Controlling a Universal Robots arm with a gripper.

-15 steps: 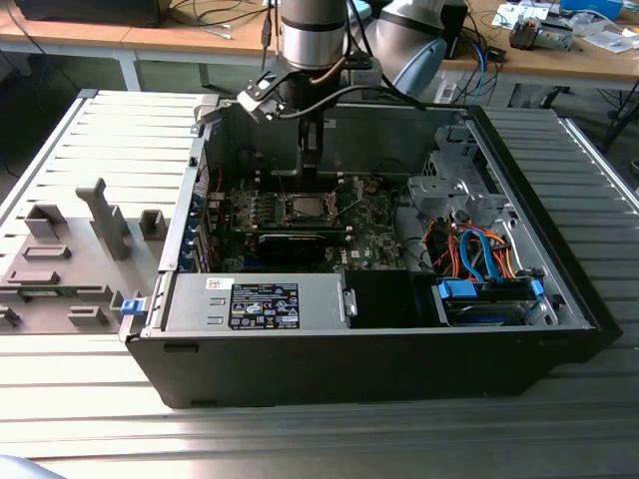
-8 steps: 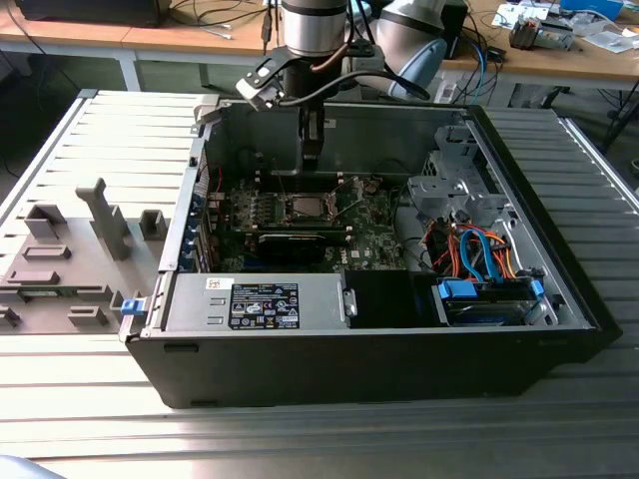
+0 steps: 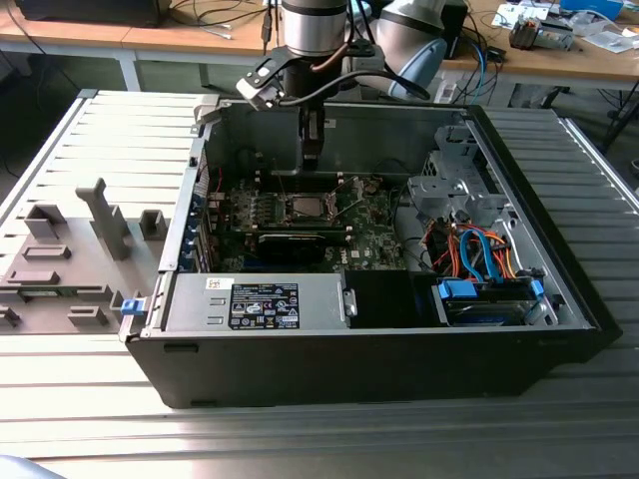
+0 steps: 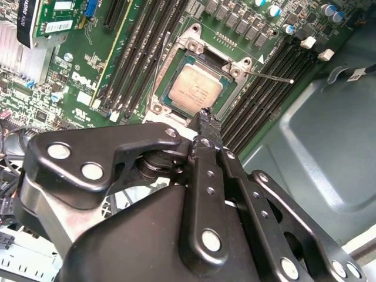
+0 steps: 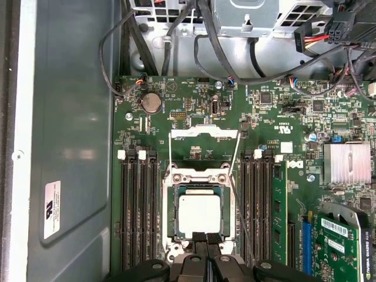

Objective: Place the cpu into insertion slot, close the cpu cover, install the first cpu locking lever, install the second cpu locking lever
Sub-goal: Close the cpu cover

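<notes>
Exterior view: arm (image 3: 315, 30) drops straight down into the open case (image 3: 349, 359), which lies on the slatted worktop (image 3: 300, 439). Gripper (image 3: 312, 163) is vertical with its tips low over the green board (image 3: 369, 225), just behind the slot (image 3: 305, 208) as this camera sees it. The fingers read as one narrow column.

Second wrist view: jaws are pressed together with nothing between them. The tip hangs at the slot's edge, right beside the cpu (image 4: 195, 90); contact can't be told. The cpu sits flat and square in the slot, silvery top up. A thin wire (image 4: 270, 75) sticks out from a slot corner across the memory slots (image 4: 264, 100).

First wrist view: both fingertips sit side by side at the slot's near edge, with only a hairline gap. The cpu is seated and a green margin shows around its metal top. The cover (image 5: 202, 132) looks swung up off the cpu on the side away from the gripper: a bright top bar and thin sides, with board visible through its window. Gripper is not touching it.
</notes>
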